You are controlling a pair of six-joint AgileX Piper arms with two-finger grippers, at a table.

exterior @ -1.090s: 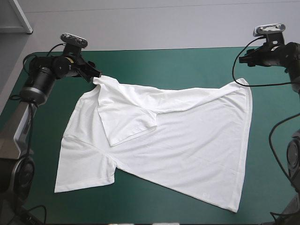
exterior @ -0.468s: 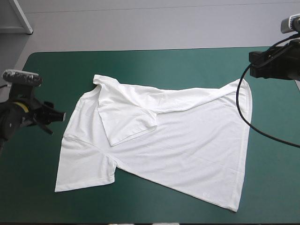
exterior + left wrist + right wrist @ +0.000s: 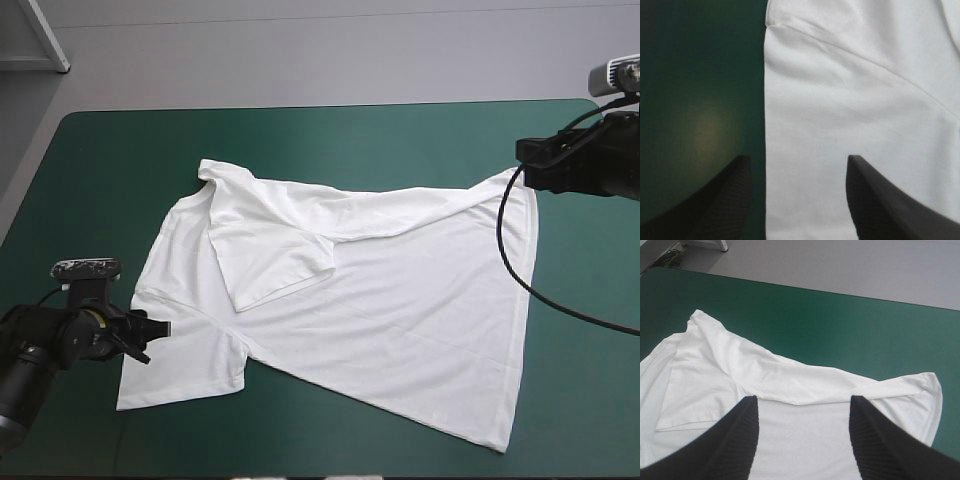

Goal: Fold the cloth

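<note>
And the left claw [image 3: 152,338] is on the move. Earlier it sat at the T-shirt's [image 3: 380,290] far shoulder corner; now it has let that corner go and run back along the bench [image 3: 300,140] to the near sleeve [image 3: 180,370]. Its black fingers stand well apart, and in its own wrist view the sleeve's edge runs straight ahead between them, with teal-green cover under one finger and white cloth under the other. That looks like a line-up for a fresh grab, so I'd say the next fold starts here.

The right claw [image 3: 804,400] has risen and now hovers high near the shirt's far hem corner. Its fingers are spread too and hold nothing, with the rolled-over far edge of the cloth ahead of them.

The shirt has not budged. It lies spread flat mid-bench, and the flap [image 3: 270,255] laid across its chest lies just as it did earlier.

What can't we see? The right arm is cut off at the edge from above, and its fingertips are lost against its dark body. The left wrist view doesn't show whether that claw is touching cloth or hanging just over it. What lies beneath that flap is covered.
</note>
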